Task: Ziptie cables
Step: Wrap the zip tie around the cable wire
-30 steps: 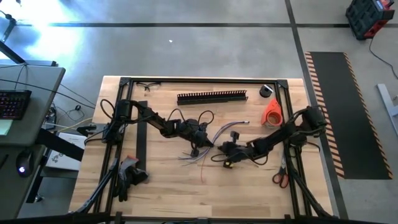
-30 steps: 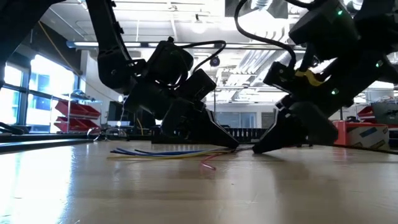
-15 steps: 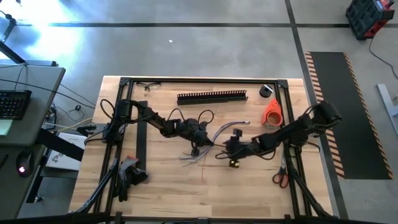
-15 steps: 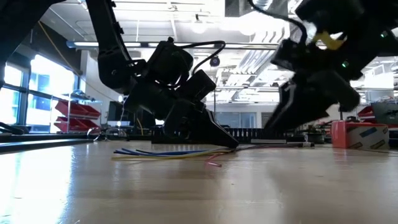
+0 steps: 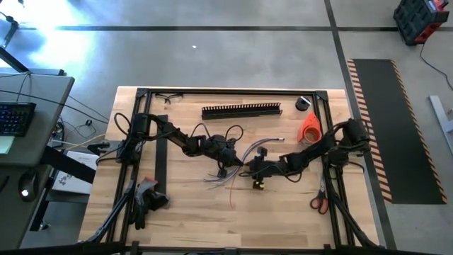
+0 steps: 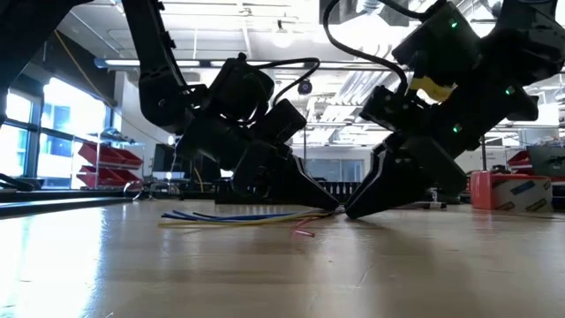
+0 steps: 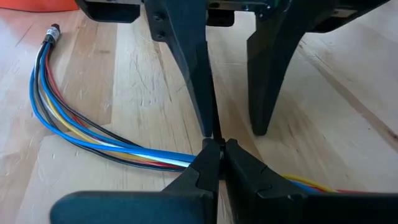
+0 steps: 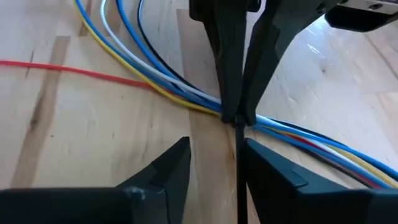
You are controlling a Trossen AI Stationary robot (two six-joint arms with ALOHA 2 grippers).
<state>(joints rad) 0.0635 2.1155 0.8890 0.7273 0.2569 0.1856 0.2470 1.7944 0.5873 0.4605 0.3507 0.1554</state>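
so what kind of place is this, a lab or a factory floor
It looks like a robotics lab or workshop in an industrial hall. The polished concrete floor carries a black mat with orange hazard stripes, a grey desk with a keyboard sits beside the wooden table, and red parts bins line shelving behind.

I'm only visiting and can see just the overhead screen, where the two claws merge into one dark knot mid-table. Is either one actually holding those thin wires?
Observer: No. The left wrist view shows the left gripper shut on the zip tie around the cables.
Operator: And the other claw?
Observer: The right gripper is open, with its tips down near the table, facing the left one's tips at close range.
Operator: What colours are the wires up close?
Observer: Blue, yellow, white, black and red. One red wire lies apart from the bunch.
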